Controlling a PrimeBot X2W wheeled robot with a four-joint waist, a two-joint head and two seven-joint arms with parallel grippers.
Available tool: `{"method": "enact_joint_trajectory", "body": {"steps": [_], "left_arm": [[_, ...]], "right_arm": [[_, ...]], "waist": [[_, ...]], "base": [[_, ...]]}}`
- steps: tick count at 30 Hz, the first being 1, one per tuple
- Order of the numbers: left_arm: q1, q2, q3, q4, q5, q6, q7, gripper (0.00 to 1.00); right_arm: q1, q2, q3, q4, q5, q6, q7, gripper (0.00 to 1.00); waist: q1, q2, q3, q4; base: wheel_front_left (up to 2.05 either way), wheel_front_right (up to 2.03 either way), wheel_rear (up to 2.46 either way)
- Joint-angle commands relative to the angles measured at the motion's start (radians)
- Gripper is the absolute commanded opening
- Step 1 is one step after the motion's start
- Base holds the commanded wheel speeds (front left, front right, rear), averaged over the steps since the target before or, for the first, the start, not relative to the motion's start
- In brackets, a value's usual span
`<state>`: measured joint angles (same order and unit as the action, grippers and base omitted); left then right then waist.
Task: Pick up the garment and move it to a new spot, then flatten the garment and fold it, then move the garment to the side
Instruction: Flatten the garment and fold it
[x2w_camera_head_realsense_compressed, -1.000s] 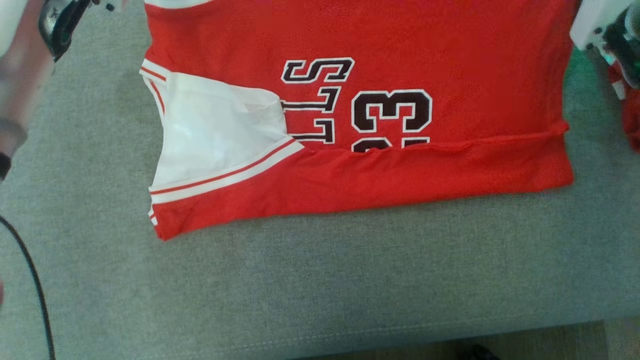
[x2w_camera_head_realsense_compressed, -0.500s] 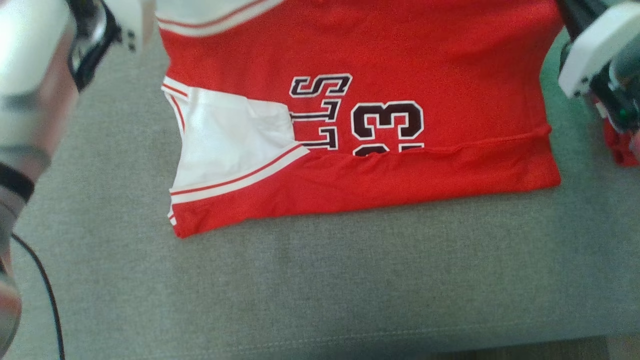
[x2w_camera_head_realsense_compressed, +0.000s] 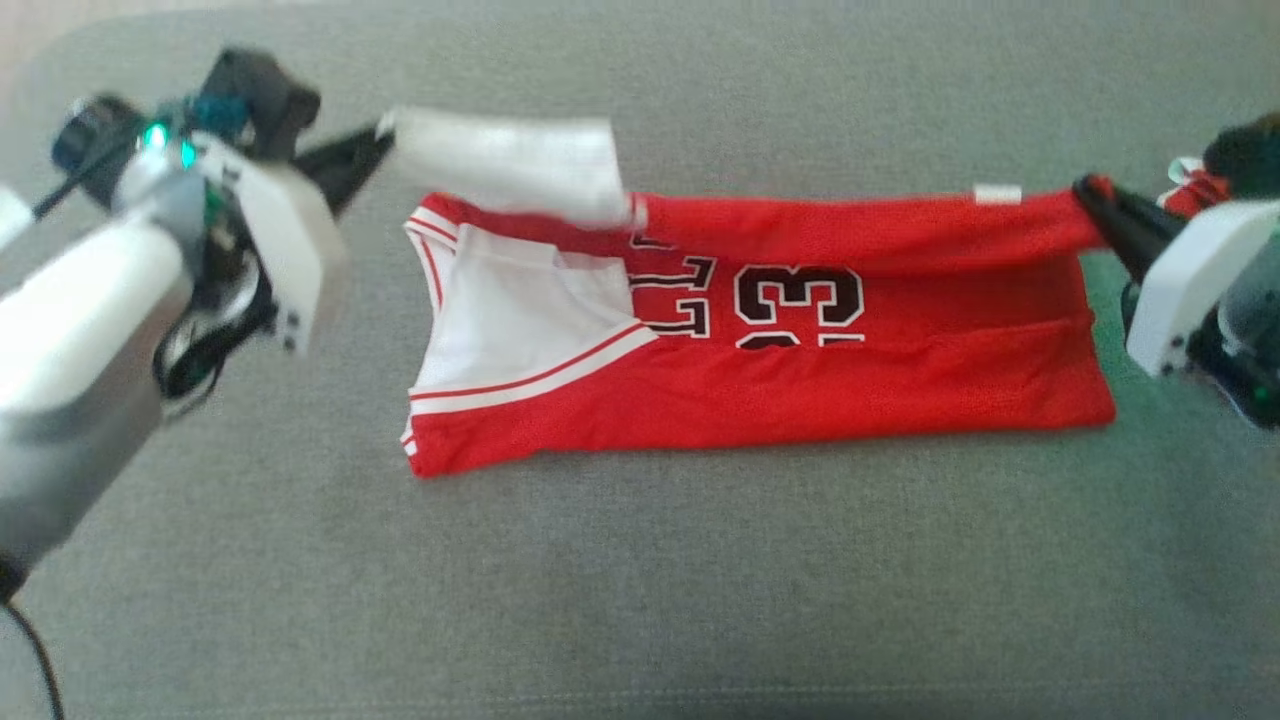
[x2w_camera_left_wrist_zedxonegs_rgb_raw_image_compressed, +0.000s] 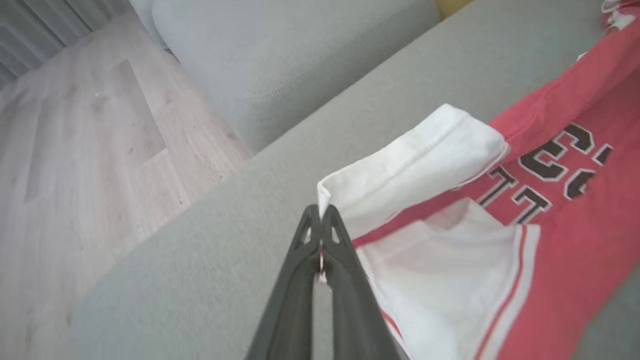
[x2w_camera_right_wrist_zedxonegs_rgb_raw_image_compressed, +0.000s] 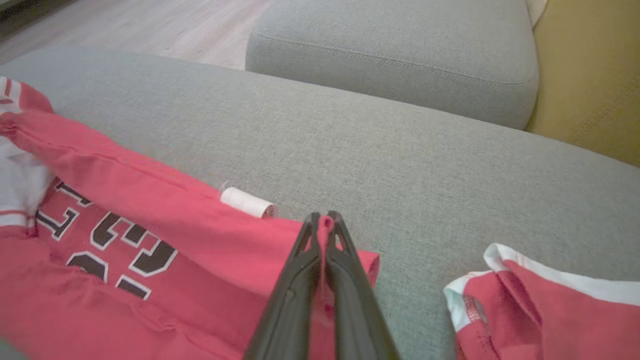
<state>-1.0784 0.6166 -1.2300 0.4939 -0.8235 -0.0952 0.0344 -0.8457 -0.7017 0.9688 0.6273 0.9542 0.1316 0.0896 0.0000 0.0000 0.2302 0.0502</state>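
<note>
The garment (x2w_camera_head_realsense_compressed: 760, 390) is a red jersey with white side panels and dark lettering, lying across the grey cushion. Its near strip is folded over the numbers. My left gripper (x2w_camera_head_realsense_compressed: 385, 135) is shut on a white corner of the far edge, held above the cushion. In the left wrist view that gripper (x2w_camera_left_wrist_zedxonegs_rgb_raw_image_compressed: 320, 212) pinches the white hem of the garment (x2w_camera_left_wrist_zedxonegs_rgb_raw_image_compressed: 565, 240). My right gripper (x2w_camera_head_realsense_compressed: 1085, 190) is shut on the red far corner at the right. In the right wrist view the right gripper (x2w_camera_right_wrist_zedxonegs_rgb_raw_image_compressed: 324, 220) has red cloth of the garment (x2w_camera_right_wrist_zedxonegs_rgb_raw_image_compressed: 165, 230) between its tips.
A second red and white piece of clothing (x2w_camera_right_wrist_zedxonegs_rgb_raw_image_compressed: 550, 310) lies just right of the garment, also visible by my right wrist (x2w_camera_head_realsense_compressed: 1195, 185). The grey cushion (x2w_camera_head_realsense_compressed: 640, 580) has broad free room in front. Another grey cushion (x2w_camera_right_wrist_zedxonegs_rgb_raw_image_compressed: 400, 55) and wooden floor (x2w_camera_left_wrist_zedxonegs_rgb_raw_image_compressed: 75, 150) lie beyond.
The head camera has pulled back. Both grippers have come into view carrying the garment's far edge up and toward me, so the far half now hangs raised over the lettering.
</note>
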Motion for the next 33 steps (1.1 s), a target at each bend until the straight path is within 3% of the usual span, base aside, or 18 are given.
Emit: {"method": "enact_joint_trajectory", "body": {"steps": [1,5,12,16,25,26,27,28,29,30,33], "left_arm": [[-0.017,0.074,0.042,-0.067,-0.029,0.015,0.03,0.0],[0.061,0.161,0.031,-0.238,-0.095,0.04,0.119,0.0],[0.135,0.25,0.002,-0.422,-0.13,0.066,0.212,0.0],[0.166,0.277,-0.01,-0.484,-0.125,0.085,0.239,0.0],[0.209,0.296,-0.024,-0.496,-0.144,0.083,0.294,0.0],[0.216,0.297,-0.025,-0.497,-0.164,0.082,0.308,0.0],[0.22,0.299,-0.024,-0.5,-0.18,0.08,0.317,0.0],[0.223,0.301,-0.02,-0.502,-0.194,0.084,0.321,0.0],[0.225,0.301,-0.016,-0.503,-0.203,0.091,0.322,0.42],[0.227,0.302,-0.015,-0.506,-0.206,0.095,0.323,1.0],[0.233,0.299,-0.013,-0.509,-0.208,0.105,0.316,1.0]], "right_arm": [[0.024,-0.05,0.008,-0.03,0.009,-0.001,0.006,0.0],[0.066,-0.09,0.046,-0.072,0.023,-0.001,0.03,0.0],[0.111,-0.127,0.077,-0.106,0.05,-0.001,0.062,0.0],[0.132,-0.148,0.105,-0.122,0.052,-0.001,0.091,0.0],[0.16,-0.159,0.115,-0.143,0.103,-0.001,0.138,0.0],[0.16,-0.159,0.115,-0.142,0.105,-0.001,0.143,0.11],[0.161,-0.158,0.115,-0.142,0.105,-0.001,0.145,0.91],[0.164,-0.156,0.11,-0.139,0.116,-0.001,0.147,1.0],[0.167,-0.153,0.106,-0.137,0.126,-0.001,0.152,1.0],[0.171,-0.152,0.102,-0.134,0.136,-0.001,0.162,1.0],[0.181,-0.163,0.091,-0.129,0.156,-0.001,0.189,1.0]], "waist": [[0.0,0.0,-0.016,0.014],[0.0,0.0,-0.033,0.023],[0.0,0.0,-0.047,0.023],[0.0,0.0,-0.048,0.014],[0.0,0.0,-0.049,-0.003],[0.0,0.0,-0.05,-0.004],[0.0,0.0,-0.051,-0.005],[0.0,0.0,-0.052,-0.006],[0.0,0.0,-0.054,-0.007],[0.0,0.0,-0.057,-0.007],[0.0,0.0,-0.067,-0.006]], "base": [[0.0,0.0,0.0],[0.0,0.0,0.0],[0.0,0.0,0.0],[0.0,0.0,0.0],[0.0,0.0,0.0],[0.0,0.0,0.0],[0.0,0.0,0.0],[0.0,0.0,0.0],[0.0,0.0,0.0],[0.0,0.0,0.0],[0.0,0.0,0.0]]}}
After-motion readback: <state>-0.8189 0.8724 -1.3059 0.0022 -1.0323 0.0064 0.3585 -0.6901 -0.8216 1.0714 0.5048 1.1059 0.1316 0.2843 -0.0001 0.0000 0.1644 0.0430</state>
